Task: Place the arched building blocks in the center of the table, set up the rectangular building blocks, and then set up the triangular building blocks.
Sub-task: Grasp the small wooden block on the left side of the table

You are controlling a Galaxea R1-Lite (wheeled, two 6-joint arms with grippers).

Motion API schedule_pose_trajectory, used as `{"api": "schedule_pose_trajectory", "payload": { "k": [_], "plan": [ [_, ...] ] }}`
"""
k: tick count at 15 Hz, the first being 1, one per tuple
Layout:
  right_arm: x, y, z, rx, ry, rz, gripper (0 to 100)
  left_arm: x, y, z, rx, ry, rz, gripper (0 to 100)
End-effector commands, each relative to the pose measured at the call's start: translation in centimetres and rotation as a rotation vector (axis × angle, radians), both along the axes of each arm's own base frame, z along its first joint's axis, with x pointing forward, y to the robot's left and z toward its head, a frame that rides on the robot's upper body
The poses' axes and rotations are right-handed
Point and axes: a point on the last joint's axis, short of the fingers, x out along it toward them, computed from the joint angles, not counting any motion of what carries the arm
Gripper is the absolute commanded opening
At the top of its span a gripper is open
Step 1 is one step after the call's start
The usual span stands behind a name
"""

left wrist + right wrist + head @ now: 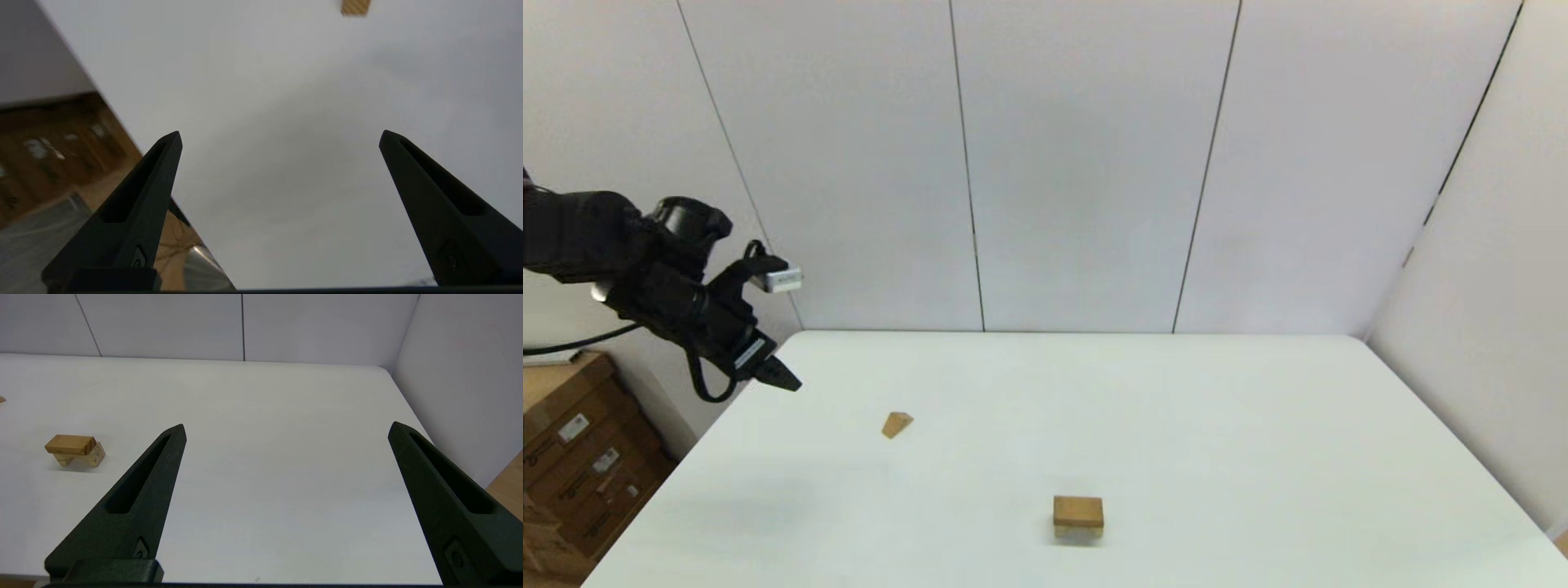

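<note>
The rectangular block (1078, 510) lies flat on top of the arched block (1079, 532) near the middle of the white table (1258, 425). In the right wrist view the slab (70, 444) rests across the arch (93, 457), whose hollow faces down. The small triangular block (897, 425) sits alone on the table's left part, and it shows cropped in the left wrist view (355, 7). My left gripper (783, 379) hangs open and empty above the table's far left corner (280, 132). The right gripper (286, 426) is open and empty over the table's right side, outside the head view.
Cardboard boxes (580, 457) stand on the floor beyond the table's left edge, also visible in the left wrist view (49, 155). White wall panels (1086, 163) close off the back and right sides.
</note>
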Motion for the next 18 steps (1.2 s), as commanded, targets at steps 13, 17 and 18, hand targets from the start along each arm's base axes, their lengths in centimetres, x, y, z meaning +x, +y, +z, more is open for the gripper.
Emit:
{"api": "schedule_pose_trajectory", "payload": {
  "k": [13,17,18],
  "plan": [
    [0.0,0.0,0.0,0.000,0.000,0.001,100,6.1,-8.4,-9.5,0.079,0.380,-0.270,100],
    [0.0,0.0,0.0,0.000,0.000,0.001,100,6.6,-9.4,-11.1,0.088,0.382,-0.282,100],
    [0.0,0.0,0.0,0.000,0.000,0.001,100,6.8,-9.7,-11.5,0.087,0.381,-0.275,100]
  ]
}}
